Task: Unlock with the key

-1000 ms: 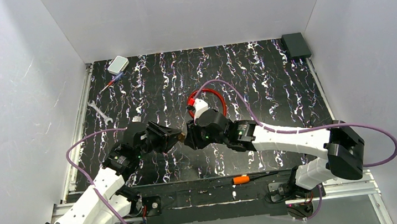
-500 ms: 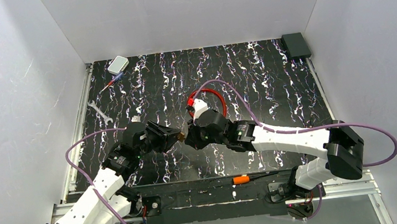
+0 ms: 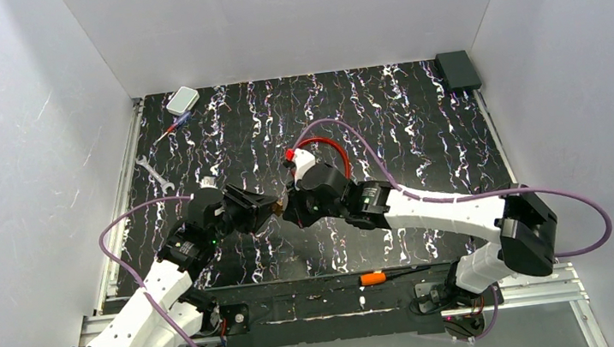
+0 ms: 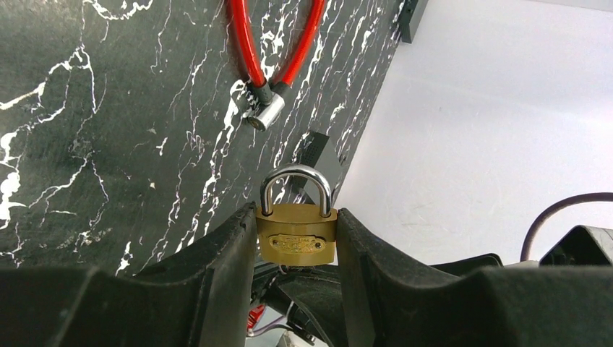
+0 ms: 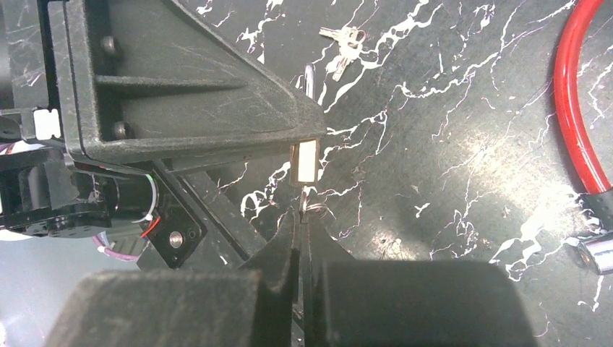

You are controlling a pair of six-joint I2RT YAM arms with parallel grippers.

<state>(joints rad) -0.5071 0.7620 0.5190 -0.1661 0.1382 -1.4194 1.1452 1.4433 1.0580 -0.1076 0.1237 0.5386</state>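
Note:
My left gripper (image 4: 296,213) is shut on a small brass padlock (image 4: 296,235) with a closed silver shackle, held above the table. The padlock shows edge-on in the right wrist view (image 5: 306,160). My right gripper (image 5: 300,217) is shut on the tiny silvery key (image 5: 303,202), whose ring hangs beside the fingertips. The key points at the padlock's underside, and its tip reaches the body. I cannot tell whether it is inside the keyhole. In the top view the left gripper (image 3: 266,205) and the right gripper (image 3: 288,203) meet tip to tip at the padlock (image 3: 277,202).
A red cable lock (image 3: 331,149) lies just behind the right wrist. Spare keys (image 5: 345,40) lie on the black marbled table. A wrench (image 3: 154,174), a small screwdriver (image 3: 174,129) and a white box (image 3: 182,99) are far left. An orange-handled tool (image 3: 373,278) lies at the near edge. A black box (image 3: 457,70) sits far right.
Both grippers, still joined at the padlock, have shifted slightly away from the near edge and to the left. The left hold is unchanged; the right gripper has closed on the key.

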